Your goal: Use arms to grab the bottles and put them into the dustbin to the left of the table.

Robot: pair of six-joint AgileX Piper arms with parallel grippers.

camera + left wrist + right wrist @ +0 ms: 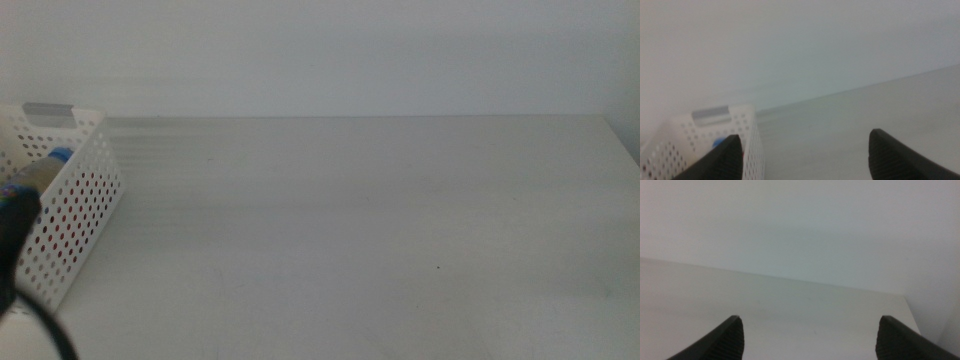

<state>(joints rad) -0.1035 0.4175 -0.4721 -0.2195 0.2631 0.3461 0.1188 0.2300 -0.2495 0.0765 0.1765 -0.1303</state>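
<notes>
The white dustbin [75, 215] sits at the table's left edge, at about 9 o'clock in the middle view, and the picture cuts off its left part. Through the round holes you can see red, which may be the soda can [62, 222], but it is too hidden to be sure. A blue cap [58, 156] peeks over the rim, with a blurry bit of bottle beside it. A yellow bottle cannot be made out.

A dark blurry shape of the left arm [15, 250] covers the near corner of the dustbin at 8 o'clock. It is too smeared to tell its parts.

The table [380, 220] is big, flat and white, with a few tiny dark specks. Behind it is a plain pale wall [330, 55].

The left wrist view shows the left gripper [805, 155] with its two dark jaws spread wide and nothing between them. It looks across the dustbin [700, 135], its grey handle slot and a spot of blue [717, 143] inside.

The right wrist view shows the right gripper [807, 337], released too, jaws far apart, over bare table [790, 310]. The middle view does not show this gripper at all.
</notes>
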